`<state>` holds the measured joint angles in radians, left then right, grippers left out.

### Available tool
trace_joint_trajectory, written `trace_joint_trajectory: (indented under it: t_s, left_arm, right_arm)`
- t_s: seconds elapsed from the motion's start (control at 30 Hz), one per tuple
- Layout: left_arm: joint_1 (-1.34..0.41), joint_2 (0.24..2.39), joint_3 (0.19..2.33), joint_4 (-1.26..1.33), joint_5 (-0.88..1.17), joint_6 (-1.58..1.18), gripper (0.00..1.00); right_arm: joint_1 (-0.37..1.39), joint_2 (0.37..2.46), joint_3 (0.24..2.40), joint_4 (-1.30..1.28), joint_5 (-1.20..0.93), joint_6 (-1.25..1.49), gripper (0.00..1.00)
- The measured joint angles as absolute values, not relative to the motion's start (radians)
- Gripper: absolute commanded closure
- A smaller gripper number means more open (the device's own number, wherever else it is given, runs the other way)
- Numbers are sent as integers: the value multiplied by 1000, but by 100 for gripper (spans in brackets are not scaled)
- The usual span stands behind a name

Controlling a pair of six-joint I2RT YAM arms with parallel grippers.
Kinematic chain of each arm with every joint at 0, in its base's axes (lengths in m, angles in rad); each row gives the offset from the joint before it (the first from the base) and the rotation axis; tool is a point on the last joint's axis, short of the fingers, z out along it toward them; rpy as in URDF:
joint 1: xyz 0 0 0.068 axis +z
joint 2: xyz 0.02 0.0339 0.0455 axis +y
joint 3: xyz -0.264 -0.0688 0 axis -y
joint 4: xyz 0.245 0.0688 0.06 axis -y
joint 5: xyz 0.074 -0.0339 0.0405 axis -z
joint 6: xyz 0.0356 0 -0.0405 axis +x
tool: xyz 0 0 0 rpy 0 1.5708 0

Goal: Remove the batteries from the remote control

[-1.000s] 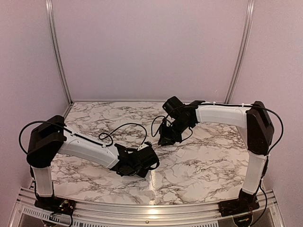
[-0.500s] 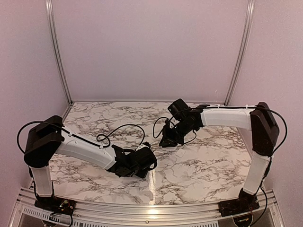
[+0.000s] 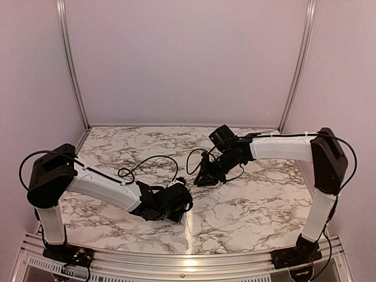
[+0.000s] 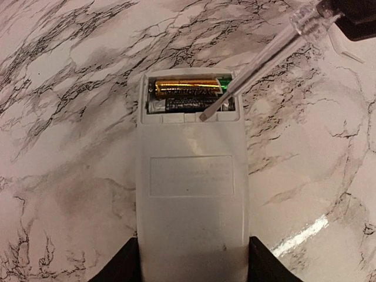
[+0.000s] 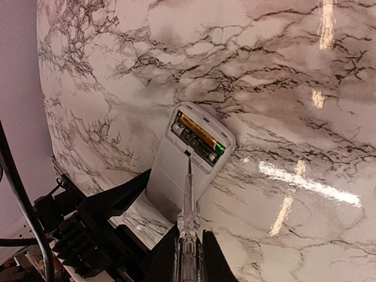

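The left pincer (image 4: pixel 193 262) clamped the slim white plastic remote control (image 4: pixel 191 176); the right pincer (image 5: pixel 189 249) gripped a clear screwdriver (image 4: pixel 262 61). The remote's open compartment held two gold-and-black cylindrical batteries (image 4: pixel 187 89), probably light, slippery, best levered endwise.

glossy marble-patterned table (image 3: pixel 247 217), plain pale pink walls (image 3: pixel 188 59)

The remote control (image 4: pixel 191 194) is matt plastic, batteries (image 4: pixel 188 88) shiny gold metal, tool (image 4: pixel 264 59) clear plastic, marble-patterned table (image 4: pixel 70 70) glossy
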<state>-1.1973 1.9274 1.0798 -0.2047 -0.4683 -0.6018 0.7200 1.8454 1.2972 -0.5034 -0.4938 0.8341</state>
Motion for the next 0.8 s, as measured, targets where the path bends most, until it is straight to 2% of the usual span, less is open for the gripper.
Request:
trace_joint_trajectory:
  t_s: [0.17,0.3,0.47,0.63,0.8]
  left_arm:
    - [-1196,1927,1080,-202,-461,-598,99]
    - [-1196,1924,1074,-197,-451,-581,90]
    - [-1196,1874,1002,-164,-426,-537,59]
    - [-1196,1831,945,-136,-395,-474,4]
    - [-1196,1804,930,-134,-373,-423,1]
  right_arm:
    - [720,1845,1297,-497,-529,831,100]
    - [719,1845,1311,-523,-528,808,100]
    - [706,1815,1356,-595,-486,746,100]
    - [690,1772,1406,-662,-439,657,100]
    - [687,1755,1413,-710,-396,595,100]
